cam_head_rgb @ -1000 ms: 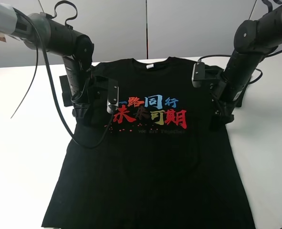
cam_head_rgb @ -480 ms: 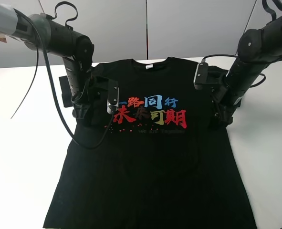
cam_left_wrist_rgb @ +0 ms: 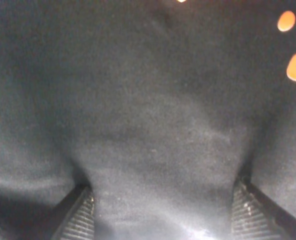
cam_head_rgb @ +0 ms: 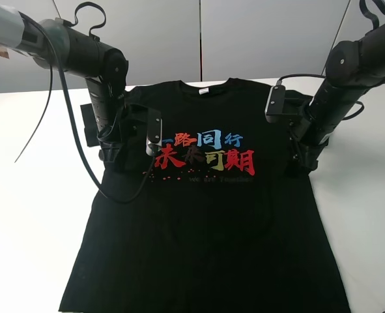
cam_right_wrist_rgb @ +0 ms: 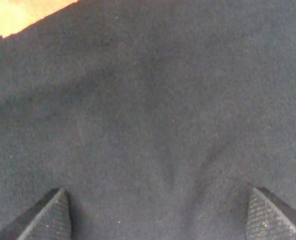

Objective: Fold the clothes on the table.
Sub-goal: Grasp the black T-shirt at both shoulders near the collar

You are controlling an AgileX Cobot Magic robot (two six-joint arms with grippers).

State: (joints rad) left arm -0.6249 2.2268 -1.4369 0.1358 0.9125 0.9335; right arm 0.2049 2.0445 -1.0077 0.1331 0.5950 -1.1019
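The clothes are one black T-shirt (cam_head_rgb: 205, 215) with red, blue and yellow characters (cam_head_rgb: 208, 151), spread face up on the white table (cam_head_rgb: 29, 215). My left gripper (cam_head_rgb: 117, 158) presses down on the shirt's left chest side, beside the print. Its wrist view shows the jaws wide apart (cam_left_wrist_rgb: 163, 197) with a low ridge of black fabric (cam_left_wrist_rgb: 158, 130) bulging between the ribbed fingertips (cam_left_wrist_rgb: 80, 220). On the right chest side my right gripper (cam_head_rgb: 303, 160) also rests on the cloth. It stands open (cam_right_wrist_rgb: 159, 200), with nearly flat fabric (cam_right_wrist_rgb: 153, 110) between the fingertips (cam_right_wrist_rgb: 262, 215).
A white neck label (cam_head_rgb: 206, 91) marks the collar at the far edge. The left sleeve (cam_head_rgb: 88, 124) lies out behind the left arm. Cables (cam_head_rgb: 68, 130) hang from both arms over the table. The hem reaches the near table edge.
The right arm has shifted slightly rightward and settled on the shirt's side. The left arm and the shirt stay as they were.
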